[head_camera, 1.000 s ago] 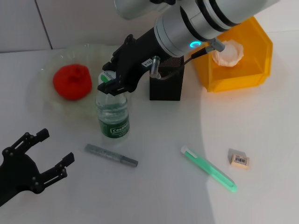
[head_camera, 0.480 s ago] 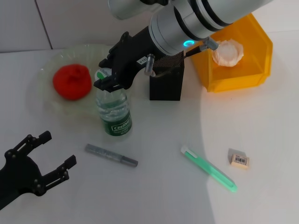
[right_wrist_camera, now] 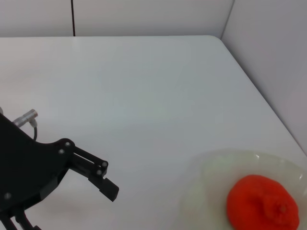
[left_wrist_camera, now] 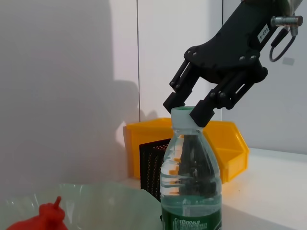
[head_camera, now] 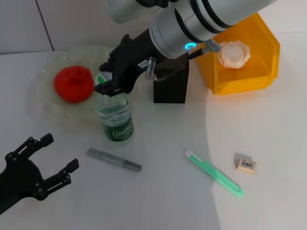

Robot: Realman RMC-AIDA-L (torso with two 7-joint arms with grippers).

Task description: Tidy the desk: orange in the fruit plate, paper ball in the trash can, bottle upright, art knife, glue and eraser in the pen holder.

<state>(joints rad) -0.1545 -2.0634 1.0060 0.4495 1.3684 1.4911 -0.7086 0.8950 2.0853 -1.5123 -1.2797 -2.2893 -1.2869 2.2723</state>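
The bottle (head_camera: 115,120) stands upright on the desk (head_camera: 163,201), beside the fruit plate (head_camera: 52,66). My right gripper (head_camera: 108,86) comes down from above and is shut on its white cap (left_wrist_camera: 184,115), one finger on each side. The orange (head_camera: 73,84) lies in the plate. The paper ball (head_camera: 233,52) rests inside the trash can (head_camera: 249,76). In front of the bottle lies the art knife (head_camera: 114,159); the glue (head_camera: 214,173) and the eraser (head_camera: 245,164) lie farther right. The pen holder (head_camera: 171,88) stands behind, under my right arm. My left gripper (head_camera: 58,152) hovers open at the near left.
The trash can sits at the back right with its sloped front facing away from the pen holder. A white wall (left_wrist_camera: 72,72) rises behind the desk. The art knife lies close to the open left fingers (right_wrist_camera: 91,172).
My right gripper has shifted a little to the left with the bottle's top. The left gripper has hardly moved.
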